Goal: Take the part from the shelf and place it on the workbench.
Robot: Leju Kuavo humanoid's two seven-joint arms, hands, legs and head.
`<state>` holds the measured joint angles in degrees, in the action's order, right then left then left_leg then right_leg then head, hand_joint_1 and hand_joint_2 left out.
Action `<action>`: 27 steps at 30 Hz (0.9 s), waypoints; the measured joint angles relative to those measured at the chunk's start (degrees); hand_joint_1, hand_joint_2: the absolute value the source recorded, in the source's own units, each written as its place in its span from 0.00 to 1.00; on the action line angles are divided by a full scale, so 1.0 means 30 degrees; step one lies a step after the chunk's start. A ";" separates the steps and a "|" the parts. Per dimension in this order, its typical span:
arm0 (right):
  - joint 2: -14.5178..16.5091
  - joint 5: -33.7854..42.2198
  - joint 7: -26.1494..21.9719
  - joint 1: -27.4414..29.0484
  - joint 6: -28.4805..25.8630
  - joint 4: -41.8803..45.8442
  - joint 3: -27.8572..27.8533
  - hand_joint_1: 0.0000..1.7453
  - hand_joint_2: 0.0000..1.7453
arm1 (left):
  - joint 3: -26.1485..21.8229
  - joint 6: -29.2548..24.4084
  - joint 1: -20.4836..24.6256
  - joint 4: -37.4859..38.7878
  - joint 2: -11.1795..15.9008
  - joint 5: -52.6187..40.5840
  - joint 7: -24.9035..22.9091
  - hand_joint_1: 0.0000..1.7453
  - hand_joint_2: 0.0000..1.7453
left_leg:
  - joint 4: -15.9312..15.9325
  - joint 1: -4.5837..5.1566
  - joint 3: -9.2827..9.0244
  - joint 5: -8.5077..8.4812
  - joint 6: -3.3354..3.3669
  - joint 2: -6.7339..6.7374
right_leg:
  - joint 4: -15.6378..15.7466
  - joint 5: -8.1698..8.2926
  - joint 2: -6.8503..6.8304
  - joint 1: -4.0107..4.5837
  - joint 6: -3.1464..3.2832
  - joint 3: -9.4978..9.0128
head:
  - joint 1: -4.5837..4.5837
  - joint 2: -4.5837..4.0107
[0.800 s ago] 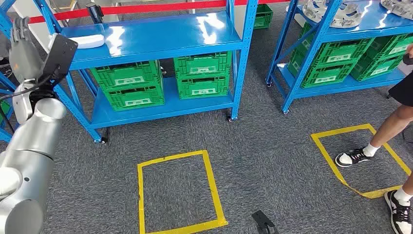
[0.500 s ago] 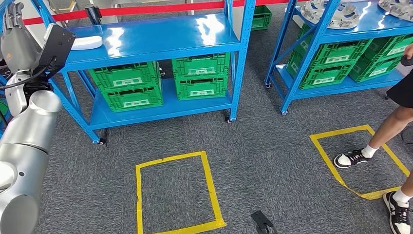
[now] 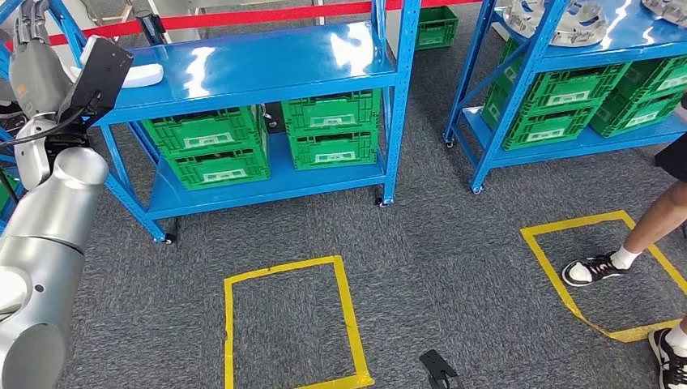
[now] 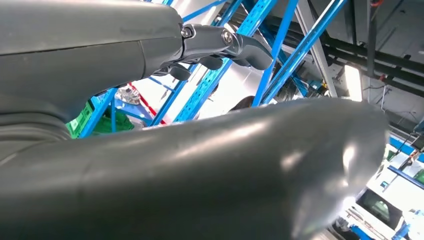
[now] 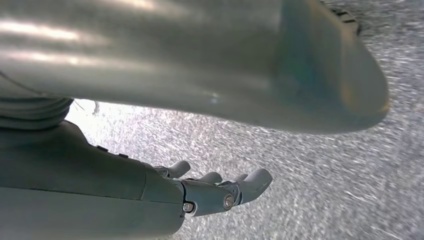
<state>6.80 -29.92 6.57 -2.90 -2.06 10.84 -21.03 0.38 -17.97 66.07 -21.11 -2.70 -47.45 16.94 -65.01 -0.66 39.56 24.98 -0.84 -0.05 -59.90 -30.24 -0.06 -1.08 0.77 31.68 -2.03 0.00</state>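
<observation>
Silver left arm raised, grey left hand (image 3: 31,61) empty, fingers apart, beside blue steel shelf (image 3: 259,65); grey right hand (image 5: 220,192) slack, empty, hanging over carpet: likely approaching.

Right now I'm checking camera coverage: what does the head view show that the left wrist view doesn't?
Head view alone: metal parts on the second rack, yellow floor squares, a person's shoe, the silver left arm.
Left wrist view alone: the thick thumb close up, ceiling lights.
Both: the left hand, empty, and blue shelf posts.
</observation>
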 joint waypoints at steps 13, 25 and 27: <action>-0.0022 -0.0007 -0.0004 -0.0006 0.0024 -0.0109 -0.0047 0.00 0.00 | 0.0277 -0.0087 0.0041 -0.0053 -0.0077 0.0062 0.0009 0.00 0.00 | 0.2061 0.0086 -0.2052 0.0775 0.0730 -0.0419 | -0.4125 -0.0213 -0.0080 0.0020 -0.0833 0.3440 | -0.0011 0.0000; -0.0069 -0.0007 -0.0020 0.0037 -0.0076 -0.0146 -0.0308 0.00 0.00 | 0.0472 -0.0095 0.0025 -0.0109 -0.0011 0.0195 0.0164 0.00 0.00 | -0.2270 0.0090 -0.0117 0.2526 -0.0373 -0.0174 | 0.0381 0.1195 -0.0015 0.0068 0.0400 0.0961 | 0.0169 0.0000; -0.0067 -0.0007 -0.0024 0.0116 -0.0071 -0.0149 -0.0315 0.00 0.00 | 0.0535 -0.0095 -0.0092 -0.0077 0.0018 0.0240 0.0162 0.00 0.00 | -0.3082 0.0084 0.0901 0.2735 -0.0410 -0.0142 | 0.0373 0.0871 -0.0004 0.0069 0.0377 0.0596 | 0.0171 0.0000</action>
<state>6.60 -29.94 6.50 -2.55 -2.27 10.39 -21.97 1.98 -18.25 65.79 -21.34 -2.64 -46.72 17.43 -74.26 -0.40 42.27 33.19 -2.07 -0.47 -58.78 -27.63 -0.08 -0.88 1.90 33.47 -1.52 0.00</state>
